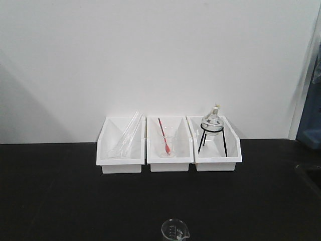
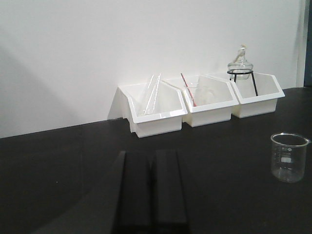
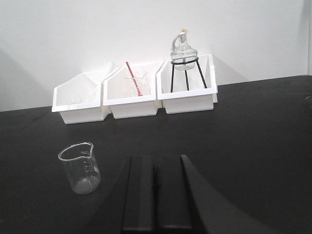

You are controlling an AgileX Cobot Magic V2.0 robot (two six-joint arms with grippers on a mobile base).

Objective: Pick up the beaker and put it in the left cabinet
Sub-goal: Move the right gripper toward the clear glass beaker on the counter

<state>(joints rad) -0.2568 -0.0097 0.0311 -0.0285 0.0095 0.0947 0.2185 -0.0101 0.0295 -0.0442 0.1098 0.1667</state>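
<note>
three white bins (image 1: 169, 165) lined the wall in front, the beaker (image 1: 175, 232) upright on the black bench (image 1: 60, 201). left wrist: the left gripper (image 2: 152, 155) sat closed, empty, beaker well right. right wrist: the right gripper (image 3: 155, 160) sat closed, empty, beaker near its left, presumably since no grasp had begun.

- In the left wrist view we see the left gripper (image 2: 150, 154) at bottom centre of the frame. It is two long, flat, matte black slabs with squared tips.
- A narrow, slightly darker seam runs between the slabs along their length.
- To their lower left a dark, curved shape spreads out. We cannot tell whether it is housing or shadow.
- In the right wrist view the right gripper (image 3: 155, 158), also at bottom centre, has the same dull black finish, with only a fine line dividing its slabs.
- Its right-hand slab widens into a sloping black flank towards the lower right.
</note>
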